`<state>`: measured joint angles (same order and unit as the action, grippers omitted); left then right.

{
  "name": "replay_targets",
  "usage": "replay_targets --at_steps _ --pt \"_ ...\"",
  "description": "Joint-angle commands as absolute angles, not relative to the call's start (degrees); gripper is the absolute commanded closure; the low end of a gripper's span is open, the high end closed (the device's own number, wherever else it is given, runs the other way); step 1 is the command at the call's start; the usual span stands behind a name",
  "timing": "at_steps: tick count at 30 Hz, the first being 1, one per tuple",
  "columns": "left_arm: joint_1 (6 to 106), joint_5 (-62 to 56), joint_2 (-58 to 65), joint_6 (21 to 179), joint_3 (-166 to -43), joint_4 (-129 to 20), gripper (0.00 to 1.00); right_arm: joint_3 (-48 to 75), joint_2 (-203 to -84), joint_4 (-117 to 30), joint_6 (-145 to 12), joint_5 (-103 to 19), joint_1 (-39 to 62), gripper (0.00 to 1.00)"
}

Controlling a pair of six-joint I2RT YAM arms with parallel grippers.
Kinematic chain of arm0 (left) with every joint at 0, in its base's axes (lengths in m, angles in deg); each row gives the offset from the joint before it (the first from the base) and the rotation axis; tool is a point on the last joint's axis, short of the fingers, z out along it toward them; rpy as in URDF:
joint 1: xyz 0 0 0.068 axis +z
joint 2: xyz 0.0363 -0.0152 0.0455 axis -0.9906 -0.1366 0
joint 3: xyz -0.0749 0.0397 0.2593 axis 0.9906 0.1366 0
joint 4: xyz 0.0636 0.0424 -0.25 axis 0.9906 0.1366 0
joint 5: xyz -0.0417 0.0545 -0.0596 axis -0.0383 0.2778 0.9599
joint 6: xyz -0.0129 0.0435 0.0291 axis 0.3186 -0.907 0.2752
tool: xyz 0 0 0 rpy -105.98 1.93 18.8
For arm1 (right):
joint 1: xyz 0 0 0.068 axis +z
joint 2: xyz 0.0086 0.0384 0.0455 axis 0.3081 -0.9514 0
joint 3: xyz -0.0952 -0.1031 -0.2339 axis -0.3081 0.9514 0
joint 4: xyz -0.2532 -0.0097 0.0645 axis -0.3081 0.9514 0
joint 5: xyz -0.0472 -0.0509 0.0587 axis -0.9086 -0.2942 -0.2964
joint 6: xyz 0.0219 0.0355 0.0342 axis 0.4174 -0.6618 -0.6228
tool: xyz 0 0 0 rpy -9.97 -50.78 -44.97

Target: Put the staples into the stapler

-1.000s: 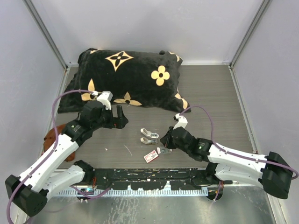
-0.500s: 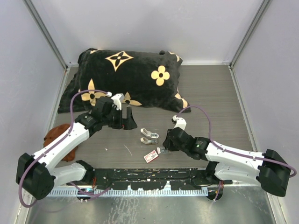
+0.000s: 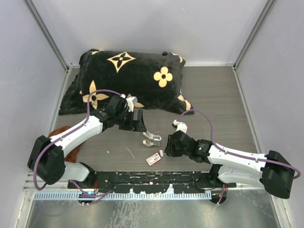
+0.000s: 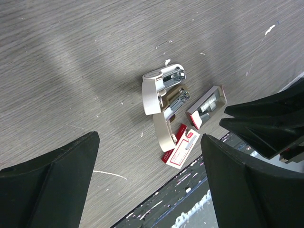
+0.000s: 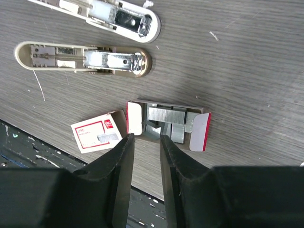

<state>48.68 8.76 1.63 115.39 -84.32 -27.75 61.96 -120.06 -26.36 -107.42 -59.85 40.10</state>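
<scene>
Motion first: the right gripper [image 5: 145, 142], pressed together 1 second ago, now stands slightly parted, gripping nothing. Its tips sit at the near wall of the tray [image 5: 199, 132] holding the staples [image 5: 166, 116], and its arm lies low, reaching leftward. The red-and-white box [image 5: 97, 132] lies just beside the tray. Beyond, 2 staplers lie open side by side. The left gripper [image 3: 139, 121], spread wide, has swung right and now hovers near the staplers, arm outstretched. Farthest lies the pillow [image 3: 128, 76].

Shiny metal staples [image 5: 166, 116], glossy cream plastic staplers [image 5: 83, 58], plush velvety pillow [image 3: 133, 80], scuffed wood-grain table [image 5: 247, 71]
</scene>
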Motion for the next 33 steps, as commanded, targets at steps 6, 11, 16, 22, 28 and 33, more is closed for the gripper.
replay_targets --at_steps 6,11,16,22,28,33 --pt "48.55 8.74 4.44 114.84 -85.51 -29.7 0.09 61.04 -124.74 -28.61 -107.58 -59.26 42.13 0.68" --pt "48.6 8.92 4.26 114.82 -85.64 -29.5 0.09 60.75 -126.67 -29.74 -108.1 -59.54 42.46 0.7" --pt "48.58 8.72 4.57 114.73 -85.73 -29.59 0.09 60.83 -127.78 -30.55 -108.44 -58.78 42.6 0.71" --pt "48.53 8.73 4.7 114.64 -85.79 -29.53 0.09 61.27 -128.93 -31.75 -108.95 -58.66 42.61 0.72" --pt "48.58 8.65 4.99 114.65 -85.77 -29.6 0.09 61.82 -129.53 -32.08 -110.01 -59.54 42.64 0.74" --pt "48.58 8.39 5.33 114.47 -85.66 -29.61 0.09 62.85 -128.78 -32.69 -110.56 -60.54 42.62 0.78"
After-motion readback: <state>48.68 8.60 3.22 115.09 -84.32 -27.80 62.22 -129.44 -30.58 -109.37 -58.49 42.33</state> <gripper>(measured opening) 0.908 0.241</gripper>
